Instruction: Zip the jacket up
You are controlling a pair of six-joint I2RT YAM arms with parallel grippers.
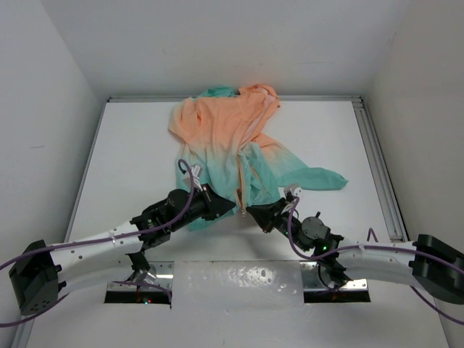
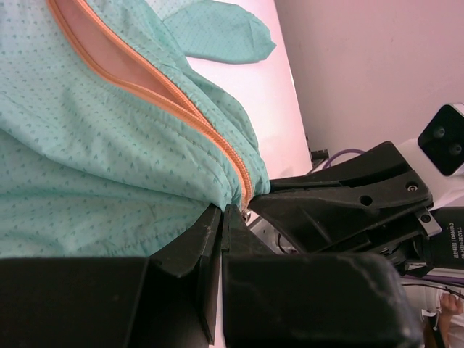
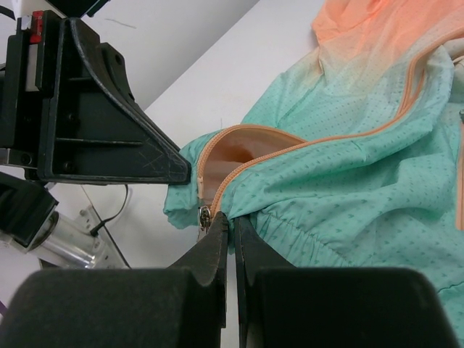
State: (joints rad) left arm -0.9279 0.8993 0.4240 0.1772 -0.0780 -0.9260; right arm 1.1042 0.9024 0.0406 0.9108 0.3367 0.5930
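The jacket (image 1: pixel 232 138) lies spread on the white table, peach upper half far from me, teal lower half near. Its orange zipper (image 1: pixel 241 181) runs down the front and gapes open near the hem, showing peach lining (image 3: pixel 232 148). The metal slider (image 3: pixel 205 216) sits at the bottom end. My left gripper (image 1: pixel 230 208) is shut on the hem left of the zipper's foot (image 2: pixel 223 210). My right gripper (image 1: pixel 251 211) is shut on the hem just right of the slider (image 3: pixel 233 220). The two grippers almost touch.
A teal sleeve (image 1: pixel 319 177) stretches right across the table. A metal rail (image 1: pixel 377 167) runs along the table's right edge. White walls close in on three sides. A pale plate (image 1: pixel 239 279) and purple cables (image 1: pixel 290 232) lie by the arm bases.
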